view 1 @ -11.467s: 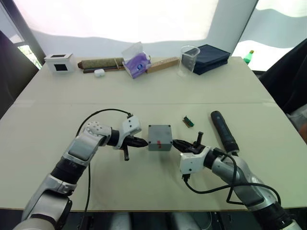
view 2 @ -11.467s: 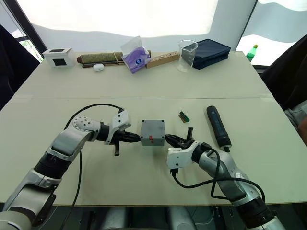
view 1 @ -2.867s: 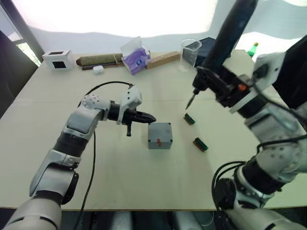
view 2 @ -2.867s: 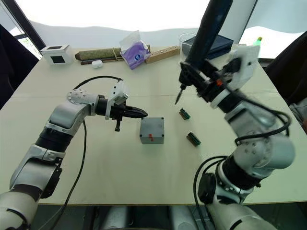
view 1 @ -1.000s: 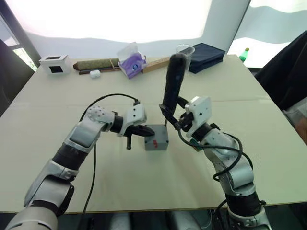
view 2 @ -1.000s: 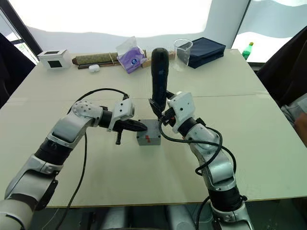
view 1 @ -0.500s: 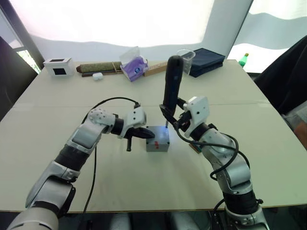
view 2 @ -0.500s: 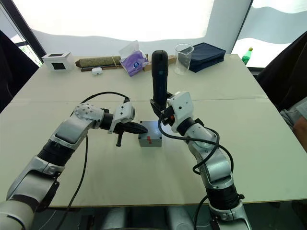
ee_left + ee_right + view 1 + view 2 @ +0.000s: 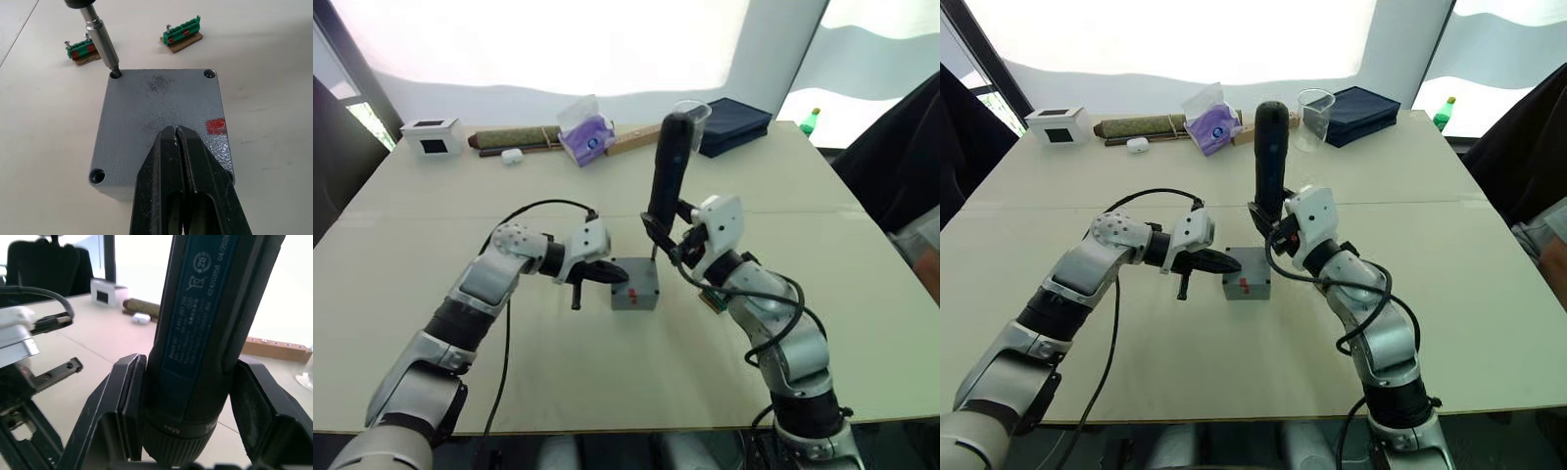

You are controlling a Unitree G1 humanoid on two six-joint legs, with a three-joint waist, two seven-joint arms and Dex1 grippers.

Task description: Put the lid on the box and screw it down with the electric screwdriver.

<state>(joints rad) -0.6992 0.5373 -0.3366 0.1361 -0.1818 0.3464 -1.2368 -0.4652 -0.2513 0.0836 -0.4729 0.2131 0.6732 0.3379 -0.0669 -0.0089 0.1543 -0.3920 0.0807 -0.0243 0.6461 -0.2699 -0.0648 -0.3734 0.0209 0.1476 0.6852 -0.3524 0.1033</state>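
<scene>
Mid-table, the left pincer has its fingers pressed together, tips resting on the lid, which sits on the box. To its right, the right pincer is clamped around the electric screwdriver, held nearly upright with its bit in a far corner hole of the lid. Two green terminal strips lie to the right of the box.

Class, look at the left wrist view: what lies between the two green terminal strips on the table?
The electric screwdriver's thin metal bit crosses that stretch near the left strip; the rest, toward the right strip, is bare table.
</scene>
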